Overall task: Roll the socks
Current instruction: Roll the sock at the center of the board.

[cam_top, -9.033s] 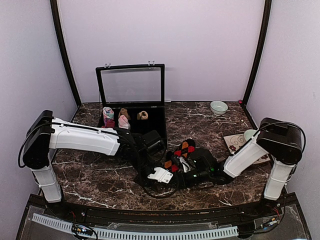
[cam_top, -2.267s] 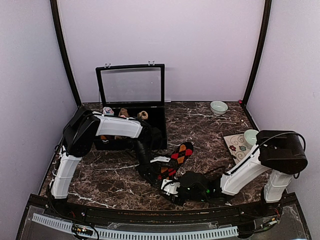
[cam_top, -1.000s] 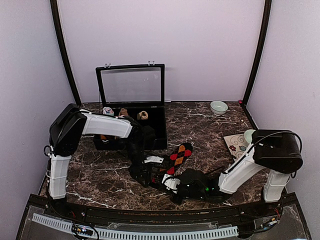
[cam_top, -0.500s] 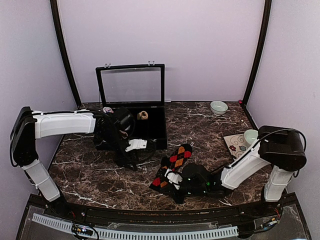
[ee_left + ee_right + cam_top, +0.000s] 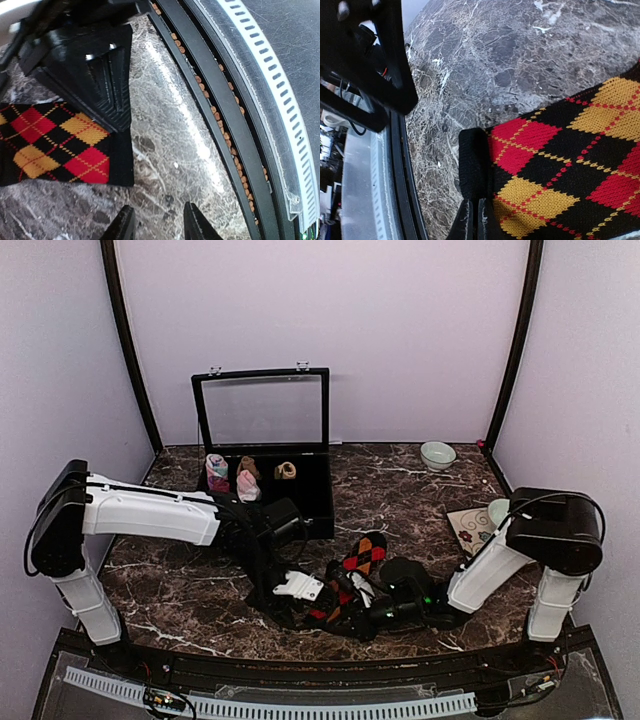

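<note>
The argyle sock point(image 5: 365, 552) lies diagonally on the marble table point(image 5: 430, 500), its near end pinched by the closed right gripper point(image 5: 472, 220), the half-spread, empty left gripper point(image 5: 157, 222) hovering just left of that end.

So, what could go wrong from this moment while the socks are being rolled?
1. The right gripper pinches only the black edge of the argyle sock; a pull could slip it free.
2. The left gripper stands open over bare table beside the sock, so it may close on nothing.
3. Both grippers are close together and could bump.
</note>
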Motion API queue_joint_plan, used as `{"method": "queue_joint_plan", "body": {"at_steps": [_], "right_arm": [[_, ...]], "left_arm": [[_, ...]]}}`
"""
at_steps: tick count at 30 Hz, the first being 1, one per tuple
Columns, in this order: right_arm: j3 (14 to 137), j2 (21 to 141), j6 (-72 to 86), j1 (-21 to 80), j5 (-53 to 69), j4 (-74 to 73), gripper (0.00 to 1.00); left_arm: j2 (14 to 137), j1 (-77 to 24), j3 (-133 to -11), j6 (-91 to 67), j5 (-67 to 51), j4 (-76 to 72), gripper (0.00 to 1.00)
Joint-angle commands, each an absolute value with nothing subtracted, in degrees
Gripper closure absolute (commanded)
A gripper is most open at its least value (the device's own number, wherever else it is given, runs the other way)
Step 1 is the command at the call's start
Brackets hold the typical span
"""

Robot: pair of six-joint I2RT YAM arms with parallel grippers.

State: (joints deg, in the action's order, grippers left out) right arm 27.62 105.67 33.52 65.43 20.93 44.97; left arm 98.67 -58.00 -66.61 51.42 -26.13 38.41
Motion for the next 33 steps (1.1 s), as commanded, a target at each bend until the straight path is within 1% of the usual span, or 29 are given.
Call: {"method": "queue_joint_plan", "body": {"at_steps": [1,7,12,22,29,33], "right_arm": [[23.4,111.2,39.3,63.8,23.0,23.6,1.00],[23.5,111.4,40.6,61.7,24.0,24.0,1.00],[24.3,111.6,40.1,61.1,24.4,22.1,1.00],[25.2,113.0,41.2,59.1,26.6,22.3,1.00],[24.7,112.7,42.3,58.1,27.6,24.1,1.00],[25.2,112.5,42.1,57.9,27.9,24.0,1.00]], "left_arm": [[101.5,-59.5,-67.3,53.2,-25.7,35.7,0.68],[104.8,-60.3,-66.3,54.1,-21.5,29.6,0.69],[104.6,-60.5,-65.9,54.4,-20.2,26.2,0.67],[105.2,-63.0,-65.1,56.5,-20.0,28.4,0.69],[105.6,-63.0,-63.3,56.4,-18.2,25.4,0.75],[107.4,-63.0,-63.4,56.6,-17.1,24.4,0.87]]}}
